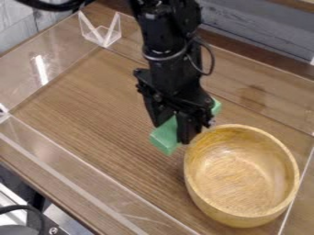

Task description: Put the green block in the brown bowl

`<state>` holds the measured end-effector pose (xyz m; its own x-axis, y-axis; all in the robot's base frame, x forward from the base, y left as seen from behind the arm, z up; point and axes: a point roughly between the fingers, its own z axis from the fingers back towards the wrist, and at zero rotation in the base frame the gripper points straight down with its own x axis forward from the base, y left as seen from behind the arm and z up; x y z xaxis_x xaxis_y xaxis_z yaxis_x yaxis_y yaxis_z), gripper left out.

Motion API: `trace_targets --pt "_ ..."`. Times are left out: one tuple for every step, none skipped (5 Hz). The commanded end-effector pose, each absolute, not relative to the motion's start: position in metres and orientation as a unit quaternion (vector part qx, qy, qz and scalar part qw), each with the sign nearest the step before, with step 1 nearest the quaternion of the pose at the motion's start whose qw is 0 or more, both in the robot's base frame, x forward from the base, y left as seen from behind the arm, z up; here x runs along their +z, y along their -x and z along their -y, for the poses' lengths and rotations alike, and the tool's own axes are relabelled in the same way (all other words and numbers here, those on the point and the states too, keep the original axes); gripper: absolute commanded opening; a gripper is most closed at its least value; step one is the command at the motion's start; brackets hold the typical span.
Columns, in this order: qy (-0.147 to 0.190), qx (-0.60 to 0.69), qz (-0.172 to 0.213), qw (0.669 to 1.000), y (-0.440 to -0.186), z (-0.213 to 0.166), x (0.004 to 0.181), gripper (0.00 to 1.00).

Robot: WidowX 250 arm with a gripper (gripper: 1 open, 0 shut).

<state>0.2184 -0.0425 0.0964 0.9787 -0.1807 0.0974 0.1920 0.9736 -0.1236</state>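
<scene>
Black robot gripper (181,134) pointing straight down, jaws clamped on the small bright green rectangular block (167,139). Block is held off the wood-grain surface (86,119), tilted, just beside the upper-left rim of the large round light-brown wooden bowl (243,174), not over its hollow.

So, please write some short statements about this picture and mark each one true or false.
1. The gripper holds the green block. True.
2. The green block lies inside the brown bowl. False: it is in the gripper, beside the bowl's rim.
3. The brown bowl has nothing in it. True.
4. The gripper points sideways. False: it points down.
5. The bowl is upside down. False: it stands upright on the wooden table.
</scene>
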Motion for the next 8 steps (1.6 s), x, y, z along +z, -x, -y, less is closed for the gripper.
trace_targets --pt "0.066 -0.095 0.069 0.991 -0.222 0.047 0.107 0.0" --pt "0.066 -0.09 0.071 0.991 -0.221 0.049 0.108 0.0" --pt "0.066 -0.086 0.072 0.992 -0.22 0.051 0.108 0.0" --pt "0.067 -0.081 0.072 0.992 -0.219 0.054 0.109 0.0" --pt "0.067 -0.079 0.073 0.992 -0.217 0.057 0.11 0.0" --pt "0.067 -0.076 0.074 0.992 -0.216 0.061 0.11 0.0" --pt "0.067 -0.076 0.074 0.992 -0.215 0.064 0.109 0.0" --pt "0.066 -0.076 0.075 0.992 -0.214 0.066 0.108 0.0"
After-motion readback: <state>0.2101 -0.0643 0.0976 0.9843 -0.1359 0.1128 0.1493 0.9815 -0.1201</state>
